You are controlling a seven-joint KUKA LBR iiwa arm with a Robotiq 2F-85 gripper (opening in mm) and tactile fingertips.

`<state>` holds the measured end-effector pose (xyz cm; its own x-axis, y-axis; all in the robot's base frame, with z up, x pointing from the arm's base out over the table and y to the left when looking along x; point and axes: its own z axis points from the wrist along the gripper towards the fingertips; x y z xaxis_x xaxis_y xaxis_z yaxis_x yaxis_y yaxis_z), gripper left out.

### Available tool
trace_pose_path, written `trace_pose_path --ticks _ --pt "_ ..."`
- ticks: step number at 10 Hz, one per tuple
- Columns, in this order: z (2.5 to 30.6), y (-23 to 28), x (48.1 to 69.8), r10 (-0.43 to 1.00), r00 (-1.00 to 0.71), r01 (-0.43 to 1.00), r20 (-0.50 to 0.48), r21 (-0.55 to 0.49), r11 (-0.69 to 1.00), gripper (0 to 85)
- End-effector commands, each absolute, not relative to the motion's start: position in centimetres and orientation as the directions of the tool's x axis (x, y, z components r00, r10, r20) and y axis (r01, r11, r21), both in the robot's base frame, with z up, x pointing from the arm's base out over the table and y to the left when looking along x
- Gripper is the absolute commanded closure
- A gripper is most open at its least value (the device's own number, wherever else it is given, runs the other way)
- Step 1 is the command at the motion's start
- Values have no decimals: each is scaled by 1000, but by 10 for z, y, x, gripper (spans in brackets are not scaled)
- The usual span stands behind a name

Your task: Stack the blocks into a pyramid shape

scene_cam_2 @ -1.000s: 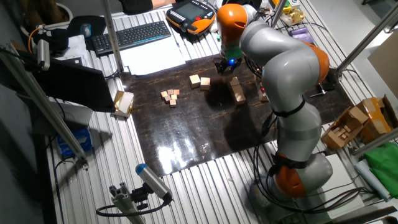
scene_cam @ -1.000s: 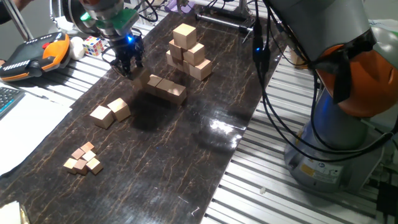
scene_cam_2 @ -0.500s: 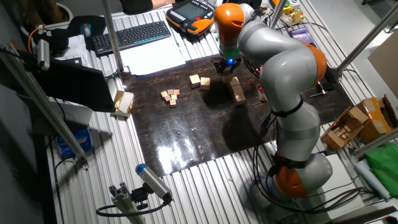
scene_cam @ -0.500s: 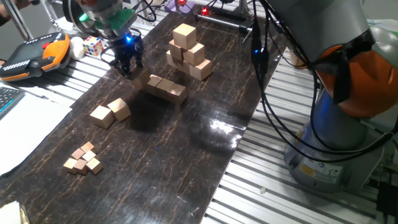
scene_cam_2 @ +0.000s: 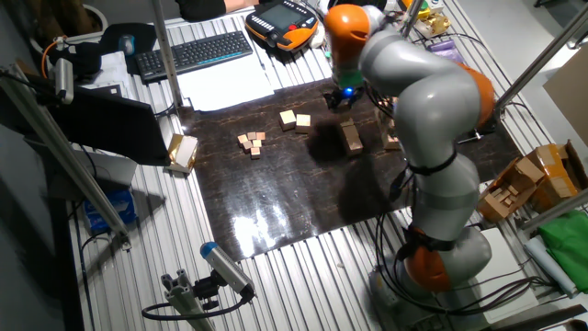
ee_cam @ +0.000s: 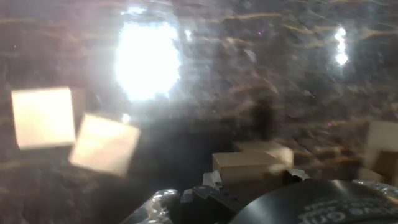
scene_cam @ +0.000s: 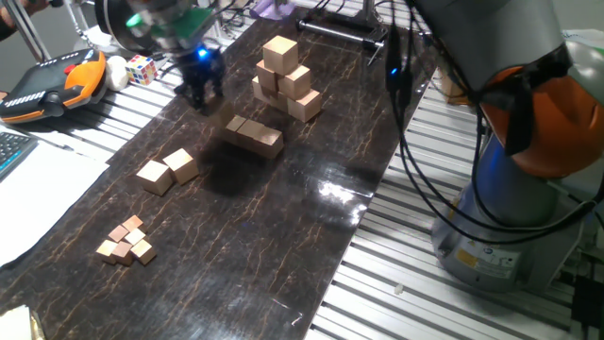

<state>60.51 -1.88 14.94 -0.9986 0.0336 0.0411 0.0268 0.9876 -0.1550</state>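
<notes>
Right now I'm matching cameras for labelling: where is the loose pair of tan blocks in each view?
One fixed view: loose pair left of centre on the dark mat.
The other fixed view: upper middle.
Hand view: left side, blurred.
Shared landmark: the row of blocks nearby.

The arm reaches across, its blurred gripper [scene_cam: 202, 90] pointing down, jaws unclear.

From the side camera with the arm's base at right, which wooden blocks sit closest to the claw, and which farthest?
From the gripper:
1. Row of blocks, just right of it.
2. Pair of blocks, mid-mat, on the left.
3. Cluster of tiny cubes, near left corner.
</notes>
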Motion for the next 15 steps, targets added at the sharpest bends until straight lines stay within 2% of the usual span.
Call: trace_pose_path --ticks 1,4,9,15 --pt "153 -26 593 28 -999 21 40 -160 987 377" --pt "143 -41 572 16 -999 12 29 -144 989 393" --pt "132 -38 548 32 -999 27 23 -167 986 397" --pt "118 -34 540 23 -1000 23 0 -180 983 370"
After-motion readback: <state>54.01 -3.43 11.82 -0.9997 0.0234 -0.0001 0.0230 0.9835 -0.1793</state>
